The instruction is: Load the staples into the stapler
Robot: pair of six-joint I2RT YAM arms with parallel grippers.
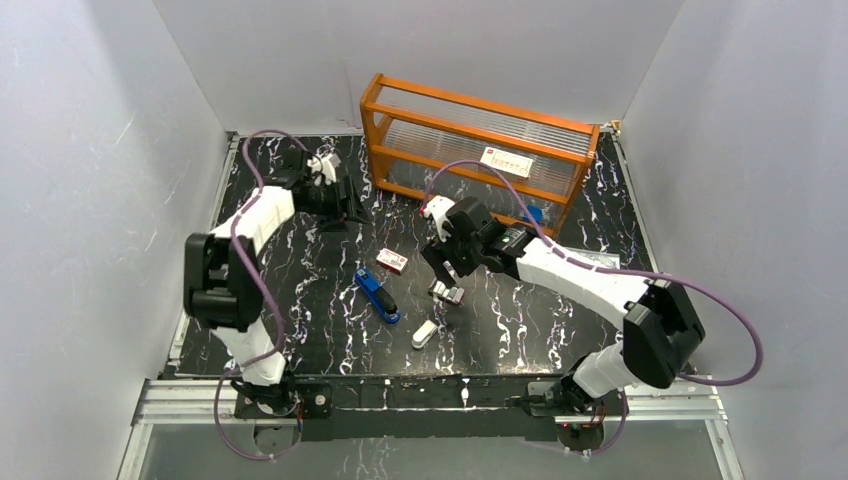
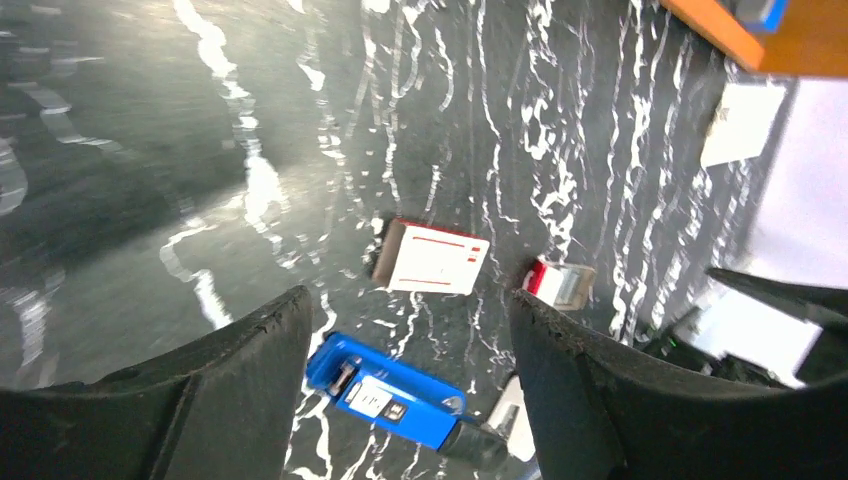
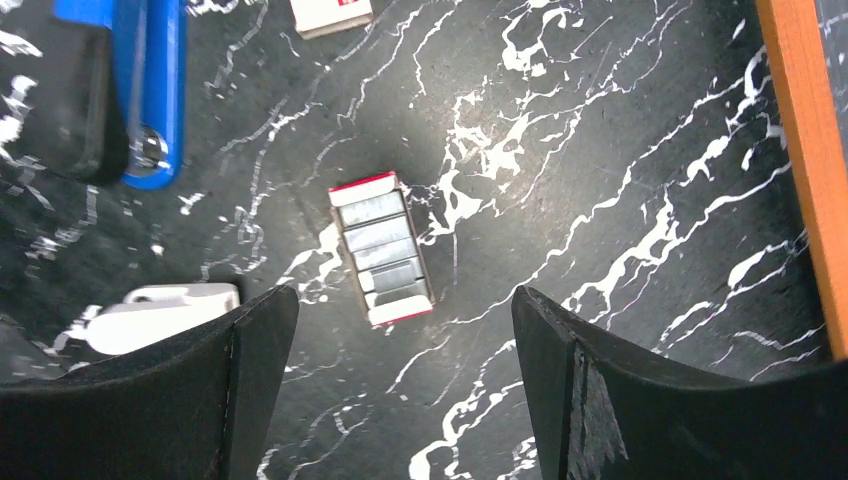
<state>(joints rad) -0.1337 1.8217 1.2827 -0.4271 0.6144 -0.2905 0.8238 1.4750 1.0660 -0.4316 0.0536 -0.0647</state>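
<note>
The right gripper (image 3: 398,335) hovers with its jaws spread wide and empty over the staples (image 3: 383,250). They lie as silvery strips in a small red-edged open tray on the black marbled table (image 3: 620,150), touching neither finger. In the top view, the stapler (image 1: 378,296) lies flat to the left of that tray, between the red-and-white box (image 1: 392,261) and a white rounded object (image 1: 424,333). The left gripper (image 2: 410,310), also wide open and holding nothing, hangs left of the middle of the table.

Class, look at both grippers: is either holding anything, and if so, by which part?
Nothing is held. The left gripper and right gripper are both open; the staples lie on the table, ungripped.
</note>
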